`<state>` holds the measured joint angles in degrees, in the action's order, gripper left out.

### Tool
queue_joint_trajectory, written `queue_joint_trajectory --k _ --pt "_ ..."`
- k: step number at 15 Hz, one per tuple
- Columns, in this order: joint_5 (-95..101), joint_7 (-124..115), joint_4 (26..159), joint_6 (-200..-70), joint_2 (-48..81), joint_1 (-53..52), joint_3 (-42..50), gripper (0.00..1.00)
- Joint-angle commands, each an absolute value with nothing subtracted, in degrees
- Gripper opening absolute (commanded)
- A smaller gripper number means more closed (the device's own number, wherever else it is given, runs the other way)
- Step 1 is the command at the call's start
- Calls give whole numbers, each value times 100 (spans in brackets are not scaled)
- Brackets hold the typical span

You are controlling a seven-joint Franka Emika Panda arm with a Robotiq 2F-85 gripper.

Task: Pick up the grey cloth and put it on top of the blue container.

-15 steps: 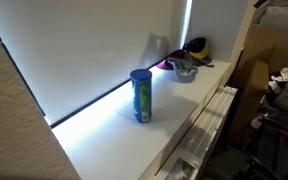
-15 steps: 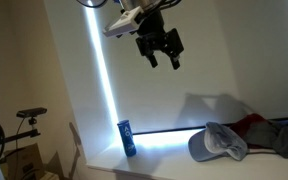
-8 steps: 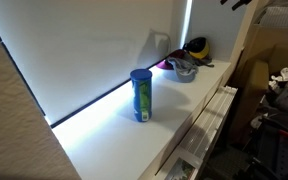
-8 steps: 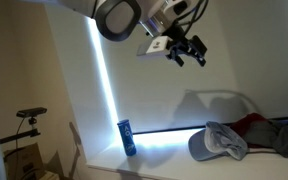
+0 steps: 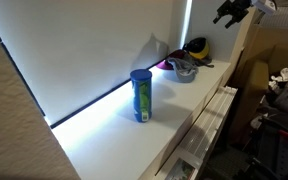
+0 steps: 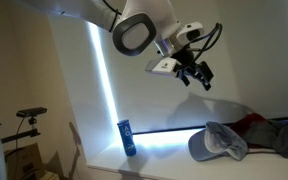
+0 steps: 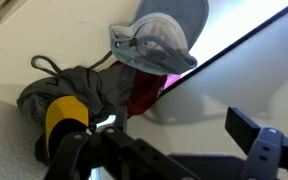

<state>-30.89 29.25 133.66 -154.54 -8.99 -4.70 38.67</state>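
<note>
The blue container stands upright on the white shelf, and it also shows in an exterior view. The grey cloth lies crumpled at the far end of the shelf in both exterior views and at the top of the wrist view. My gripper hangs high in the air above and short of the cloth, also seen in an exterior view. In the wrist view the gripper is open and empty, well apart from the cloth.
A dark bag with a yellow patch and a red item lie right beside the cloth. A wall with a bright strip runs behind the shelf. Cluttered boxes stand past the shelf's edge.
My gripper has moved across the scene towards the cloth's end of the shelf and come lower. It stays open. The cloth and container have not moved.
</note>
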Motion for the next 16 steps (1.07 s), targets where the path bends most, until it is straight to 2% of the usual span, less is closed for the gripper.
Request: queue_joint_trajectory --k 1,3,7,12,13,14,16 --pt "-2678 2997 13325 -14630 -811 -473 3852 100" --pt "-2585 2237 13019 -14995 195 -535 3755 100" --pt "-4581 2378 12542 -16396 1375 -688 3567 100" --pt "-6297 2002 11265 -17273 2925 -285 3036 100" --pt "-6080 1376 11236 -17191 3106 -509 3317 100" --pt "-6021 1941 11622 -17127 2644 -507 3206 100" --pt "-6016 1491 11359 -17134 3018 -510 3271 100"
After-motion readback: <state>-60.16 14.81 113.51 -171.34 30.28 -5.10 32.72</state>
